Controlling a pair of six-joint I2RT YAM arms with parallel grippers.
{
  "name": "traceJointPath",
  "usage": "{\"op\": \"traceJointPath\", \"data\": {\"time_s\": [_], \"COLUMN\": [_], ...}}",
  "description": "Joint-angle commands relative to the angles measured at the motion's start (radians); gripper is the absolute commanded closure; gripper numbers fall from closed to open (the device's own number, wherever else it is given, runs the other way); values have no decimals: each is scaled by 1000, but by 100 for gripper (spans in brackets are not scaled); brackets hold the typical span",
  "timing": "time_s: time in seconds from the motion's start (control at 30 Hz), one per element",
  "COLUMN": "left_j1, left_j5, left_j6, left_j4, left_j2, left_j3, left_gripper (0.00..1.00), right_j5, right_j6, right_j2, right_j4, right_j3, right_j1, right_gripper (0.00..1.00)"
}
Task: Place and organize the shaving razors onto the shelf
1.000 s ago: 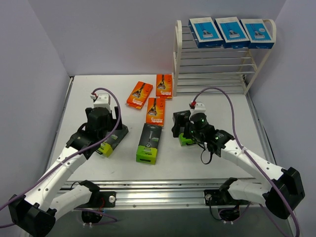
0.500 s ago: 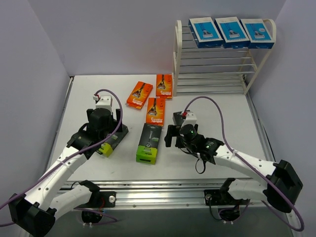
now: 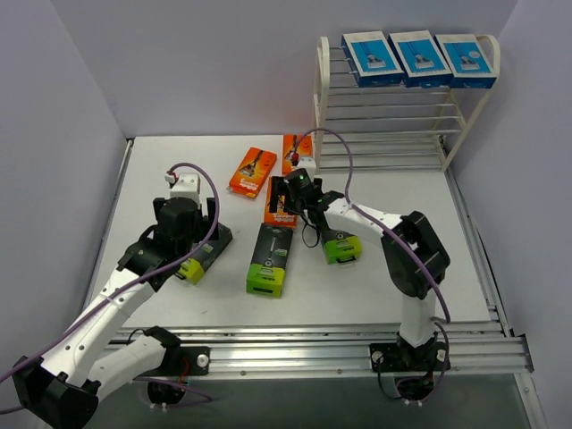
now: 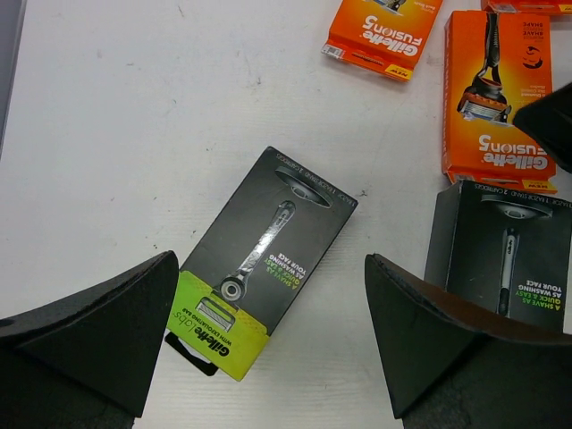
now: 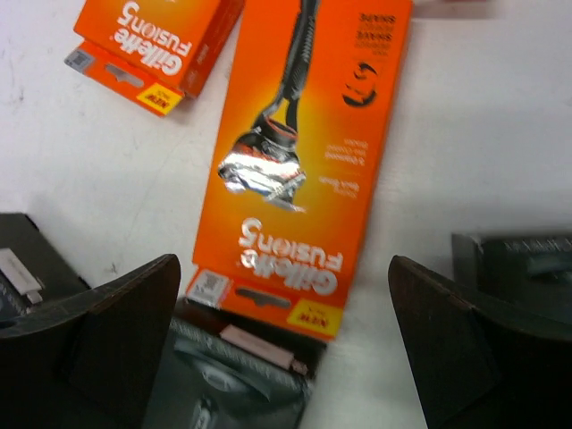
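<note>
The shelf (image 3: 402,116) stands at the back right, with three blue-and-white razor packs (image 3: 420,58) side by side on its top tier. Three orange packs lie on the table: one far left (image 3: 252,171), one by the shelf (image 3: 296,147), one in the middle (image 5: 304,161). My right gripper (image 5: 284,268) hangs open over the near end of that middle pack, holding nothing. My left gripper (image 4: 270,268) is open above a black pack with a lime-green end (image 4: 268,250). A second black pack (image 3: 271,258) lies mid-table, and a third (image 3: 342,248) lies under my right arm.
The white table (image 3: 161,170) ends in a metal rail (image 3: 313,344) at the near edge. Grey walls close in the left, back and right sides. The shelf's lower tiers (image 3: 384,147) hold nothing. Purple cables loop over both wrists.
My right arm has swung left and away from the black pack beside it, and now hangs over the middle orange pack. That black pack's green end shows more. The left arm has barely moved.
</note>
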Motion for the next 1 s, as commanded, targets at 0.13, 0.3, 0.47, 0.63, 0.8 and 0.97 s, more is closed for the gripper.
{"op": "traceJointPath", "data": {"time_s": [0.13, 0.3, 0.47, 0.63, 0.8, 0.97], "left_j1": [-8, -6, -5, -6, -6, -6], "left_j5": [32, 64, 92, 90, 95, 101], "left_j6": [4, 1, -3, -5, -5, -5], "left_j4": [4, 0, 3, -2, -2, -2], "left_j2": [-17, -17, -15, -14, -11, -8], "left_j3": [47, 52, 53, 53, 52, 53], "left_gripper": [6, 6, 6, 6, 6, 6], "right_j5": [-4, 32, 65, 60, 45, 42], "right_j6": [-32, 13, 50, 88, 114, 126], "right_j2": [190, 212, 245, 279, 290, 311], "right_j4": [-138, -182, -198, -188, -166, -172], "right_j3": [235, 234, 246, 264, 272, 304], "right_j1": [1, 9, 17, 17, 15, 14], "right_gripper": [3, 3, 1, 0, 0, 0]}}
